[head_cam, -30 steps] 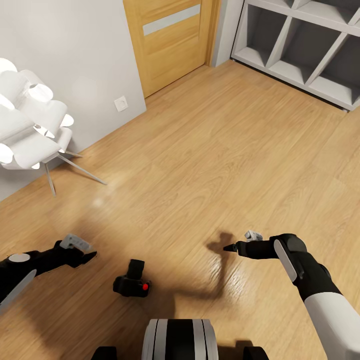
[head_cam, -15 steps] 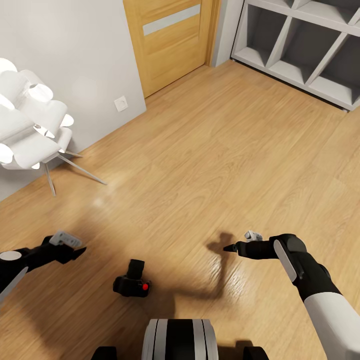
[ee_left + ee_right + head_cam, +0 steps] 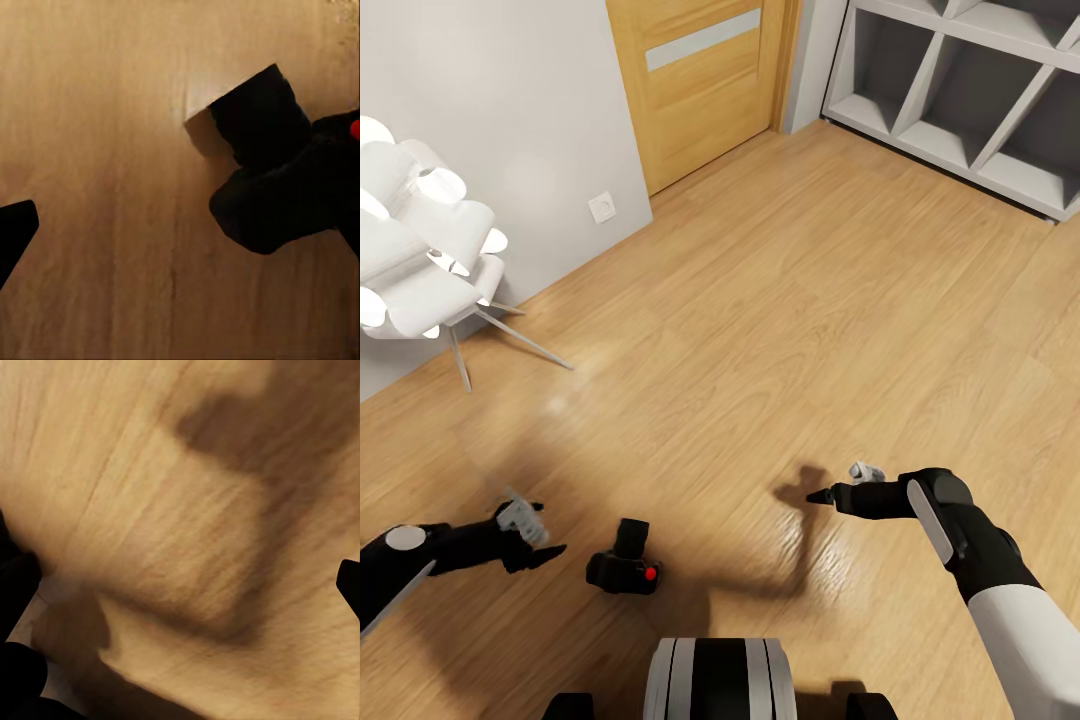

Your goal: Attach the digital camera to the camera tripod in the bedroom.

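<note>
The digital camera [image 3: 624, 570] lies on the wood plank floor [image 3: 780, 330] just ahead of the robot's base, lens toward 12 o'clock, red button on its near right side. The left gripper [image 3: 545, 548] hovers just beside it at its 9 o'clock, not touching, fingers spread. In the left wrist view the digital camera [image 3: 285, 180] sits off to one side. The right gripper [image 3: 822, 494] hangs well apart at the camera's 2 o'clock; whether it is spread or pressed together I cannot tell.

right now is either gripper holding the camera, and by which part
Nothing is held. The digital camera lies on the floor, apart from the left gripper beside it. The right gripper hangs off to the other side, empty.
</note>
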Available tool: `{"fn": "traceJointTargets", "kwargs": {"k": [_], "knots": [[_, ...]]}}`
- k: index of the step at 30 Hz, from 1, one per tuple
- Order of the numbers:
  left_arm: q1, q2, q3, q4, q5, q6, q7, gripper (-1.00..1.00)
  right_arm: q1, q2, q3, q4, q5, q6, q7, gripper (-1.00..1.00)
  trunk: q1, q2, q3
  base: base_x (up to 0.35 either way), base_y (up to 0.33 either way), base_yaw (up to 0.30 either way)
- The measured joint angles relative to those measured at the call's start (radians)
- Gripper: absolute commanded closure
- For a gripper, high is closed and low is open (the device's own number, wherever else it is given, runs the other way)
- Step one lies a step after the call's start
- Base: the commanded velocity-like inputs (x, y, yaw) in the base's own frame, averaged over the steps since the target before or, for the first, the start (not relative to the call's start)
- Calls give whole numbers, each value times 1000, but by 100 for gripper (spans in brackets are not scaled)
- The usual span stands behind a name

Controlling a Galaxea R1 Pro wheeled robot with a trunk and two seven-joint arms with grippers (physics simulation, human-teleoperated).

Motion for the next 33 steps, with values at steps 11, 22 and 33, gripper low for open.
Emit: {"fn": "traceJointTargets", "kwargs": {"k": [11, 22, 33], "knots": [[0, -7, 146, 128, -122, -359, -367, -100, 0, 1, 0, 2, 0, 0, 0, -100, 0, 0, 0, 0, 0, 0], [0, -26, 177, 161, -136, -387, -392, -100, 0, 1, 0, 2, 1, 0, -1, -100, 0, 0, 0, 0, 0, 0], [0, -60, 100, 160, -280, -386, -392, -100, -1, 1, 0, 2, 1, 0, -1, -100, 0, 0, 0, 0, 0, 0]]}}
